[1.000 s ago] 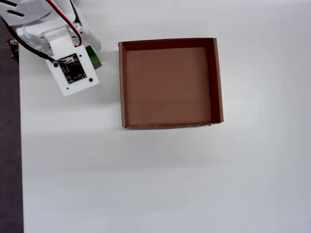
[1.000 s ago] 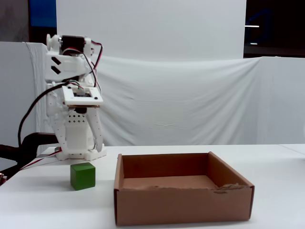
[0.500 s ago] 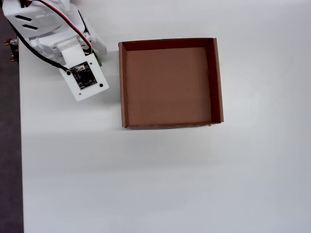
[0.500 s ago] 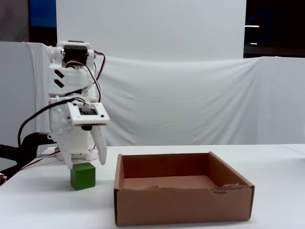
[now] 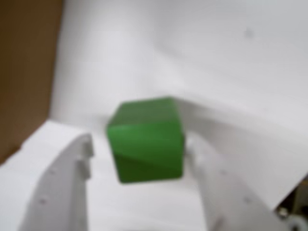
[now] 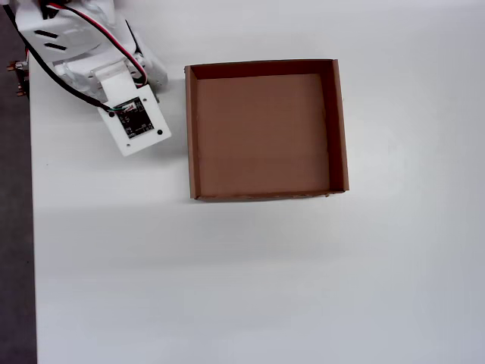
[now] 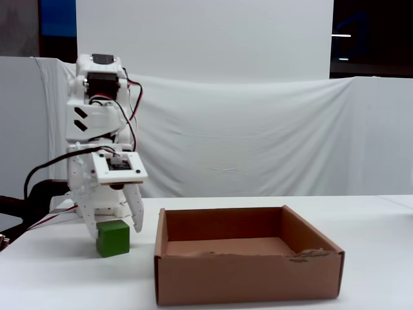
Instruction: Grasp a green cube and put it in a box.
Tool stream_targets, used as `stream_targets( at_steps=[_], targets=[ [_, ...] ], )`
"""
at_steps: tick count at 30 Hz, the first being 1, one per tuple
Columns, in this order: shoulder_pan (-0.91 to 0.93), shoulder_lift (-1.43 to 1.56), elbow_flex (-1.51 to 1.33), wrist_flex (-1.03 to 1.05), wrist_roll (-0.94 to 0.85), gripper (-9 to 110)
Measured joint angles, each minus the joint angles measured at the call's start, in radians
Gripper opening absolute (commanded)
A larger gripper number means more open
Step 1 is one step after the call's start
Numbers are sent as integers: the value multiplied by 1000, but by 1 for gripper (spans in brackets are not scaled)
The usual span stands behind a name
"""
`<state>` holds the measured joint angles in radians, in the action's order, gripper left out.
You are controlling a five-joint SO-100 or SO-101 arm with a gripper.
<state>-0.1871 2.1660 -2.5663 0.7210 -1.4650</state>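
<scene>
The green cube [image 5: 147,147] rests on the white table between my gripper's [image 5: 138,143] two white fingers. The right finger [image 5: 202,163] is at the cube's side; the left finger [image 5: 79,159] stands a little apart from it. The jaws are open around the cube. In the fixed view the cube [image 7: 113,239] sits on the table under my gripper [image 7: 116,223], left of the brown cardboard box [image 7: 245,274]. In the overhead view the cube is hidden under my arm's wrist [image 6: 136,121], which is left of the box [image 6: 191,129]. The box looks empty.
The box's brown side fills the left edge of the wrist view [image 5: 24,72]. The arm's base [image 6: 68,38] stands at the table's top left corner in the overhead view. The table's left edge [image 6: 32,227] borders a dark floor. A white cloth backdrop [image 7: 258,142] hangs behind.
</scene>
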Motion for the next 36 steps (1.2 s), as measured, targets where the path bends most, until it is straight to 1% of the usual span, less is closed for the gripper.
stream_targets(
  at_steps=[16,36],
  targets=[
    [0,-21,-9,-26,-5,26],
    [-2,-25,-25,-44,-5,19]
  ],
)
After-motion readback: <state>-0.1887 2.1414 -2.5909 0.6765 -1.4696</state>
